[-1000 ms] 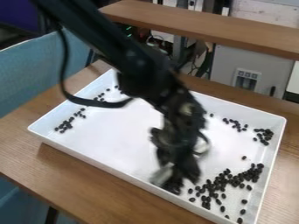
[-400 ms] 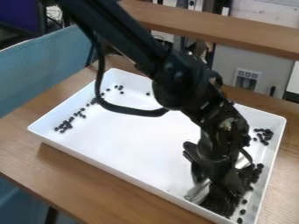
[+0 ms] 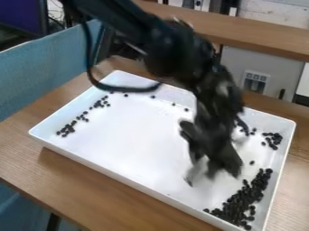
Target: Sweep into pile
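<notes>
Gathering the remaining strays without scattering the main heap is, I judge, the careful part now. The black bean-like bits lie in a white tray [image 3: 138, 149] on the tabletop [image 3: 91, 180], most of them packed into a dense heap [image 3: 246, 199] at the corner nearest the bottom of the view. The pincer [image 3: 212, 159] hangs over the tray floor, up and to the left of that heap; I cannot tell how far open it is or what it grips, though a pale, silvery piece [image 3: 192, 173] shows at its lower end, perhaps part of a sweeping tool. For a good stroke, set the sweeping edge down beyond the bits, keep it light and level against the floor, and draw it slowly towards the heap. The lone bit [image 3: 251, 162] just above the heap and the small cluster [image 3: 273, 140] by the right wall should need only short strokes. The strand [image 3: 67, 129] along the left wall wants a longer pass, started close to the wall (round bits roll, so hurrying would fling them), and eased off before touching the heap.
</notes>
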